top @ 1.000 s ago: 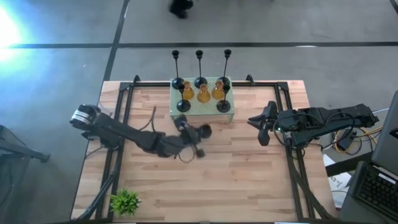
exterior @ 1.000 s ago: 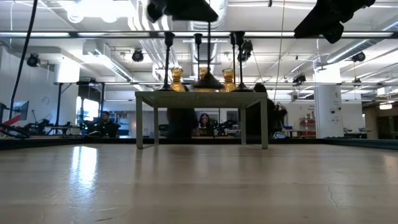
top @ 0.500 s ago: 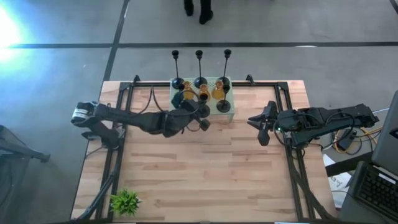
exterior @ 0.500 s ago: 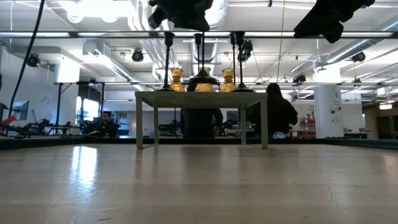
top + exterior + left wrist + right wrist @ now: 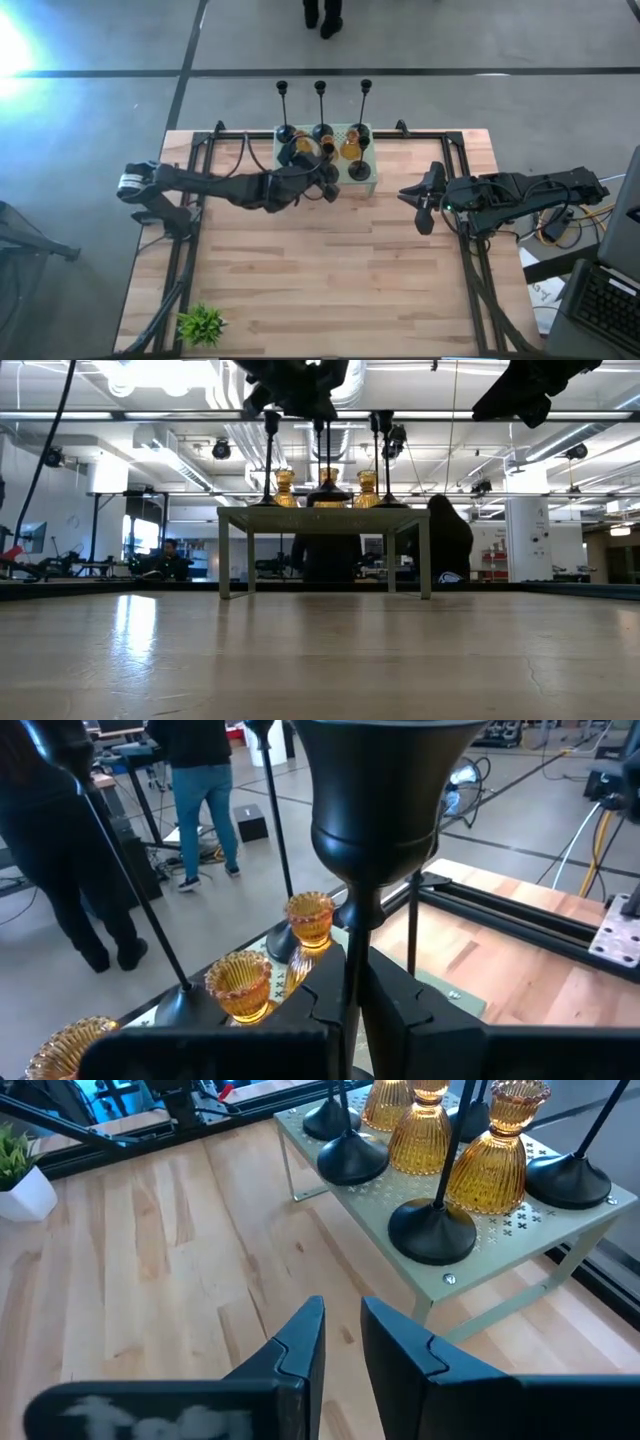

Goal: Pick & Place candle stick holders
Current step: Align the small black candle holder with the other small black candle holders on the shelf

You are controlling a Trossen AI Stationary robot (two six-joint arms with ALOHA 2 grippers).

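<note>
Both arms are dark, near-black, built of slim jointed segments — the left arm (image 5: pixel 215 187) ends at a pale, silver-grey base joint by the table's edge. The right arm (image 5: pixel 520 192) is bulkier, with thin orange and black cables trailing off its rear. The right gripper (image 5: pixel 342 1342) has two flat, matte black fingers — angular, stepped plates on a black crossbar.

Access: stand top crowded, table front clear.
The mint-green stand (image 5: pixel 325 165) carries packed candle stick holders (image 5: pixel 470 1175), and the left gripper (image 5: pixel 325 185) occupies its front edge. Bare wooden table (image 5: pixel 330 290) lies open before the right gripper (image 5: pixel 420 198).
</note>
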